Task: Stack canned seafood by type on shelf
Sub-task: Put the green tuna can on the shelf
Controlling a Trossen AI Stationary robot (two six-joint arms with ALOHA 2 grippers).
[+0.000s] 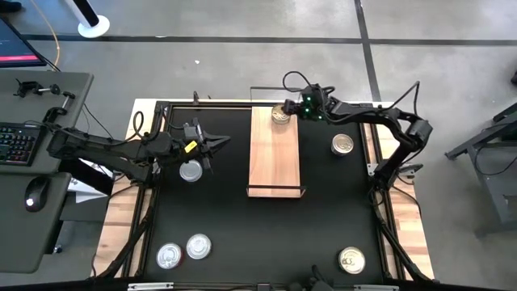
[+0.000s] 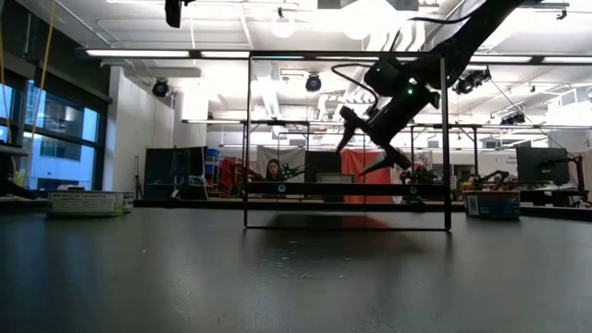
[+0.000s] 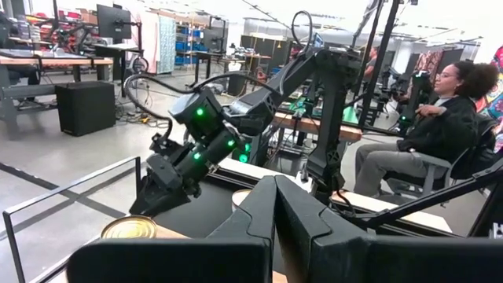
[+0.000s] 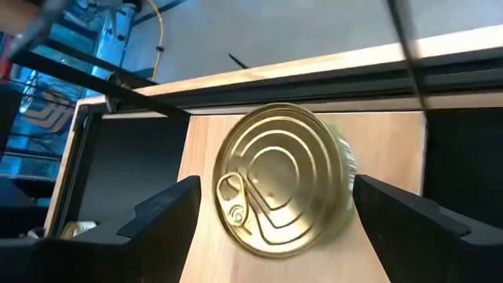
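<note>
**Gold tin between open fingers at the shelf's far end**

The shelf (image 1: pixel 275 158) lies at the centre of the black table (image 1: pixel 266 226) in the high view. At its upper end the right gripper (image 4: pixel 275 206) stands wide open, its fingers on either side of a gold-lidded tin (image 4: pixel 281 179) without touching it. The left gripper (image 1: pixel 216 143), left of the shelf, is closed on nothing, just beside a silver tin (image 1: pixel 191 170).
</note>
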